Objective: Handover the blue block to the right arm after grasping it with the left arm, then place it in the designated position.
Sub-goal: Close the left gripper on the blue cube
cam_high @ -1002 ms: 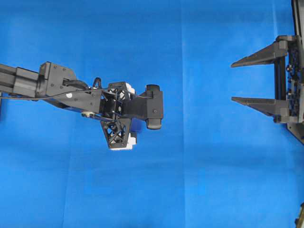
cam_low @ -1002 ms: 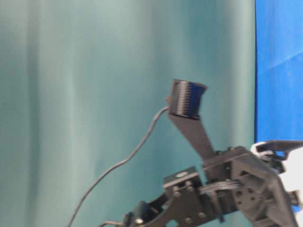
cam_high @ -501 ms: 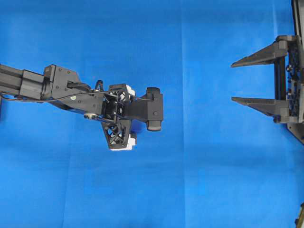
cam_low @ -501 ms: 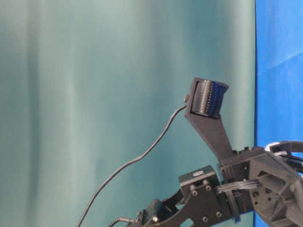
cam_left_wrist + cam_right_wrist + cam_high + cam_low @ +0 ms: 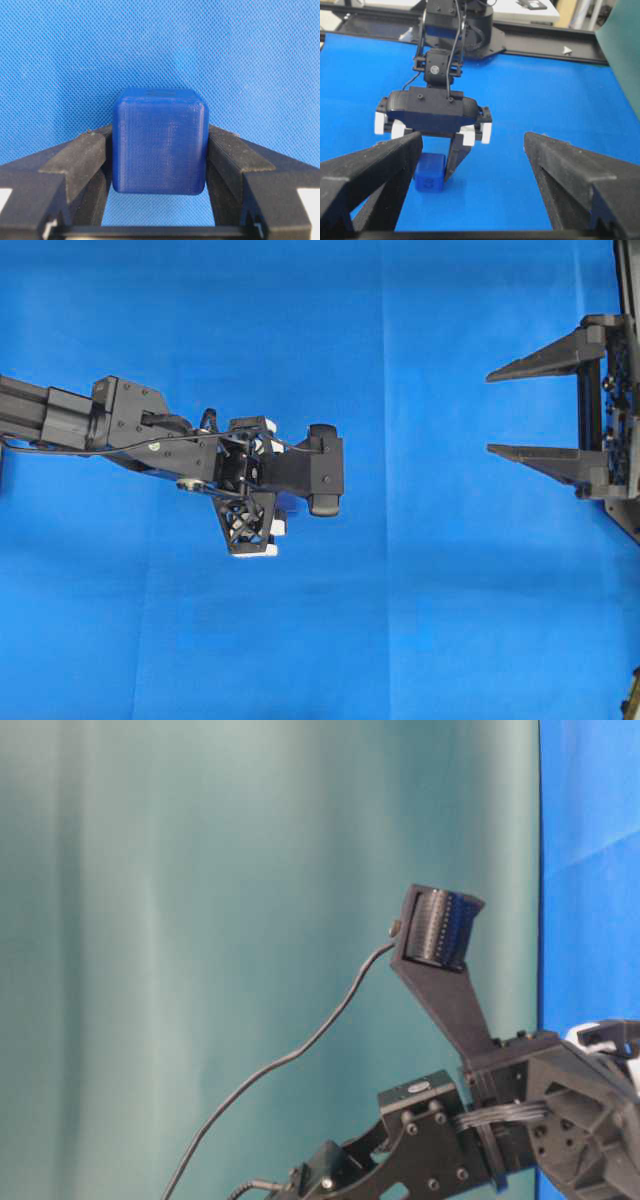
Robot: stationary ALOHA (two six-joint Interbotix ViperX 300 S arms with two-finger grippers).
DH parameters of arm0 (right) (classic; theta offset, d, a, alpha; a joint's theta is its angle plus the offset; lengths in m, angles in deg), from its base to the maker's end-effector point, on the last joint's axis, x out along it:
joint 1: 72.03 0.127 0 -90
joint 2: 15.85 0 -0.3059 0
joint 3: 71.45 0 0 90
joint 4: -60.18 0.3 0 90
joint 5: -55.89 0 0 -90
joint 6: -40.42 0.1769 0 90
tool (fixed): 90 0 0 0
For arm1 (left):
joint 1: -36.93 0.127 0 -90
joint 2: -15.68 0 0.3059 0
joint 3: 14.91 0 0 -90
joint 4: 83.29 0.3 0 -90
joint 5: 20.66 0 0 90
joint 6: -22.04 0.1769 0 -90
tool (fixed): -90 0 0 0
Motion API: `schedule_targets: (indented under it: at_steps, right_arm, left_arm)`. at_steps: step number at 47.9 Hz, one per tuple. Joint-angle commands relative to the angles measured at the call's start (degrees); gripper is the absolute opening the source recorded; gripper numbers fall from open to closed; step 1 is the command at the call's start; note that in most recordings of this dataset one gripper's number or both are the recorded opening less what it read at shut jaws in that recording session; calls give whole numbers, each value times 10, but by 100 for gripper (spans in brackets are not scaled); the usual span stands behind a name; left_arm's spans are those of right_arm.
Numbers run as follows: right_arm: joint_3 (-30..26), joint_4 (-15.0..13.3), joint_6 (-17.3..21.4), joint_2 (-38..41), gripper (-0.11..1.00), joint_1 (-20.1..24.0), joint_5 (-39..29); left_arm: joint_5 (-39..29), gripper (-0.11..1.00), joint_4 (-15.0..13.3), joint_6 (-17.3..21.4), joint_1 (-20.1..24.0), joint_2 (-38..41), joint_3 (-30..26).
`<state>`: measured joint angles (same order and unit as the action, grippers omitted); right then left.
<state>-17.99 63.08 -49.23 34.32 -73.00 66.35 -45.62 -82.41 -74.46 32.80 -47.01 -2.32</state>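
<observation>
The blue block (image 5: 160, 142) is a dark navy cube resting on the bright blue cloth (image 5: 160, 45). My left gripper (image 5: 160, 150) is shut on it, with both black fingers (image 5: 85, 155) pressed against its sides. In the right wrist view the block (image 5: 430, 172) sits under the left gripper (image 5: 435, 160), whose white finger bases show above it. Overhead, the left gripper (image 5: 262, 488) points straight down and its wrist camera hides the block. The right gripper (image 5: 490, 412) hangs open and empty far to the right, its fingers (image 5: 555, 160) spread wide and pointing toward the left arm.
The blue cloth (image 5: 420, 600) covers the whole table. A teal backdrop (image 5: 200, 920) fills the table-level view, where only the left arm's wrist (image 5: 540, 1120) and its camera (image 5: 440, 925) show. A black frame rail (image 5: 545, 30) runs along the far table edge.
The left gripper's jaws have closed in from wide open onto the block's sides. The left arm shifted slightly a second ago, then held still. The right arm has not moved.
</observation>
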Motion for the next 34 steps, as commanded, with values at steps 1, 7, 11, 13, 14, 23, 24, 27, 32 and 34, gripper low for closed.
schedule_targets:
  at_steps: [1,7,11,13,14,23,24,27,32,34]
  right_arm:
    - [-12,1,0,2,96,-1,6]
    - [-13,1,0,2,96,-1,6]
    - [-14,1,0,2,96,-1,6]
    - [-14,1,0,2,96,-1,6]
    - [-14,1,0,2,96,-1,6]
    - [-17,1,0,2,96,-1,4]
    - [-17,1,0,2,96,-1,4]
    - [-18,1,0,2,96,-1,4]
    - [-18,1,0,2,96,-1,4]
    - [-18,2,0,2,96,-1,4]
  left_arm:
    - [2,46,1,-1,-3,-10,-10]
    - [2,47,1,-1,-3,-11,-10]
    - [1,46,1,-1,-3,-12,-10]
    - [-2,46,1,-1,-3,-14,-10]
    - [-4,47,1,-1,-3,-15,-11]
    - [-37,47,-1,-3,-4,-39,-22]
    - [-44,47,-1,-4,-4,-43,-25]
    - [-66,46,-1,-4,-7,-55,-36]
    - [-100,47,-1,-7,-13,-77,-54]
    - [-109,47,-1,-7,-16,-85,-62]
